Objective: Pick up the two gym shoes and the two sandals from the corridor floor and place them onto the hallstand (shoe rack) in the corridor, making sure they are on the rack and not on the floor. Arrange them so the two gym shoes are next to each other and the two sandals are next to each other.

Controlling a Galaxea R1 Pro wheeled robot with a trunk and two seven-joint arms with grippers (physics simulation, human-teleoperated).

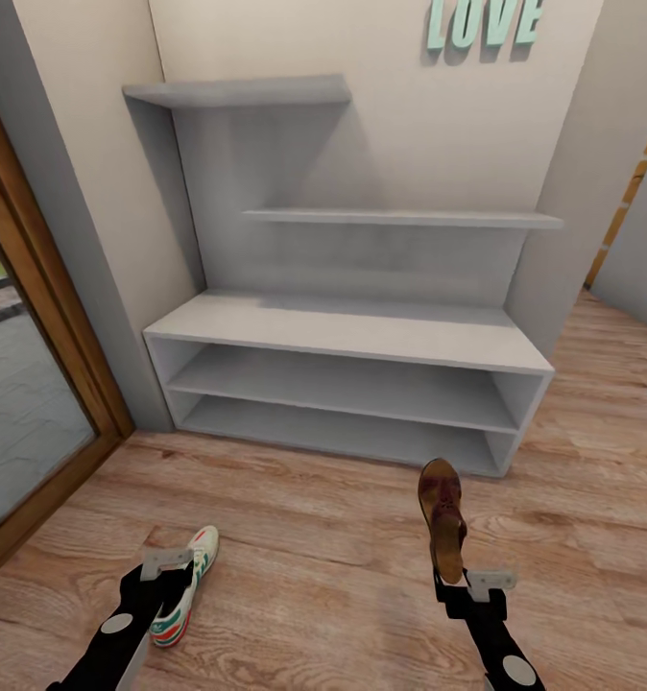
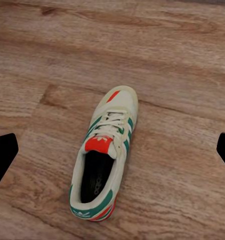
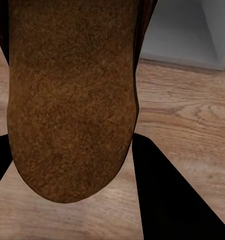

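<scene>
Right gripper (image 1: 455,579), lower right of the head view, pinches a sandal (image 1: 443,518) by one end; the sandal stands up from the fingers, clear of the floor (image 1: 314,537). In the right wrist view its rough tan sole (image 3: 72,95) fills most of the frame between the dark fingers (image 3: 167,200), with a corner of the rack (image 3: 192,30) beyond.

Left gripper (image 1: 166,576), lower left, hangs over a gym shoe (image 1: 182,590) lying on the planks. In the left wrist view the fingers (image 2: 2,157) are spread wide at either edge and the shoe (image 2: 105,155) lies between them, untouched, at a slant to them.

Rack (image 1: 352,331) ahead, centre of the frame; top and both shelves bare.

Judged step: carry the sandal to the rack. It looks lightly held at one end, so it should travel slowly and level. Setting it to one side of the top would leave room for its mate beside it, with the other side kept for the gym shoes. Sole down before letting go.
</scene>
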